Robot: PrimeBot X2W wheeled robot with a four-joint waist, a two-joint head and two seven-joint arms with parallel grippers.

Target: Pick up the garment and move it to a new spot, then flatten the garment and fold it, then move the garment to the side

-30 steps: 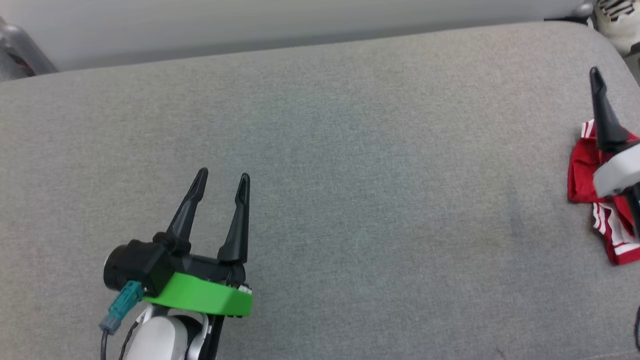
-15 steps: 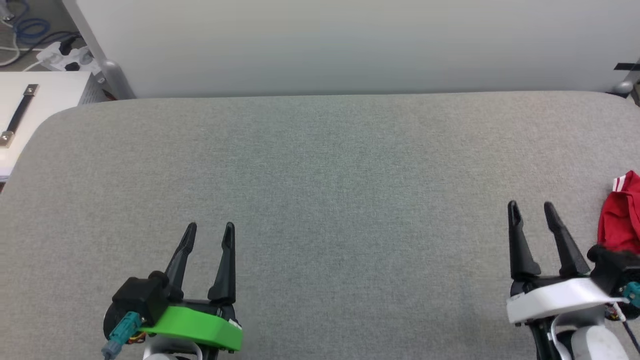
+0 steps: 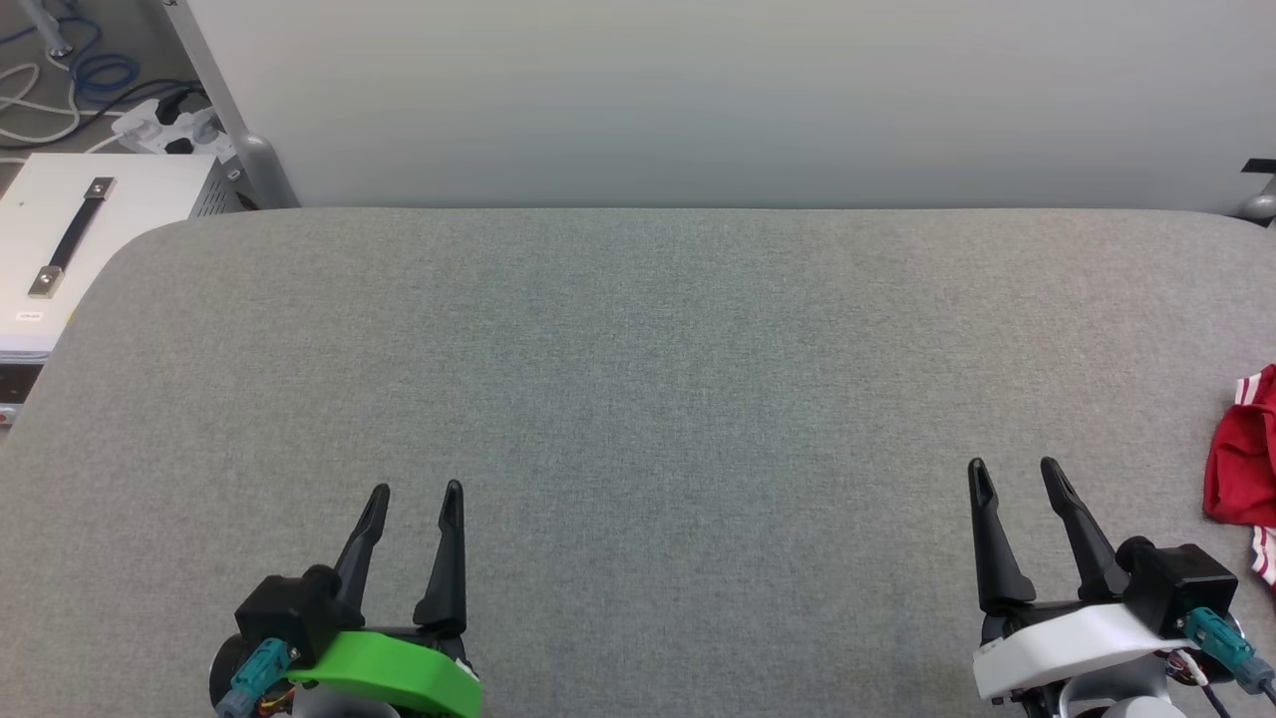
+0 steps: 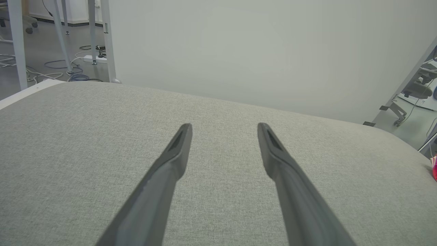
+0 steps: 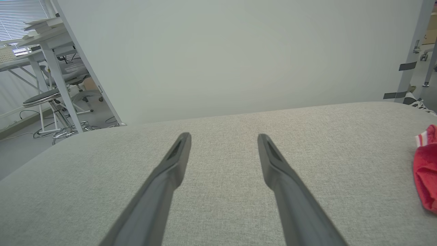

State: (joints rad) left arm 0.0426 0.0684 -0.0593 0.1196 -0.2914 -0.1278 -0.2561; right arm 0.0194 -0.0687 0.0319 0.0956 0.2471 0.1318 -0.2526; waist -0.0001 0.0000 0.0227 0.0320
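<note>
- Grey woven fabric covers the padded work surface [image 3: 638, 379], which spans the head view from side to side.
- Garment [image 3: 1239, 464]: red, lying bunched on the surface at the far right edge of the head view and partly cut off by the frame. Red-and-white striped trim shows at its upper and lower ends. Neither gripper touches it.
- Left gripper [image 3: 417, 489]: at the lower left of the head view, over the surface, pointing away from the robot. Its 2 fingers stand wide apart with nothing between them. The left wrist view shows bare fabric in the gap.
- Right gripper [image 3: 1013, 465]: at the lower right of the head view, near the garment but apart from it, with the garment on its right side. Its 2 fingers are likewise spread wide and hold nothing.
- A pale wall panel [image 3: 698, 100] runs along the far edge of the surface.
- A white box [image 3: 130, 214] with a black handle [image 3: 72, 237] sits beyond the far left corner. Cables [image 3: 60, 80] lie on the floor behind it.
</note>
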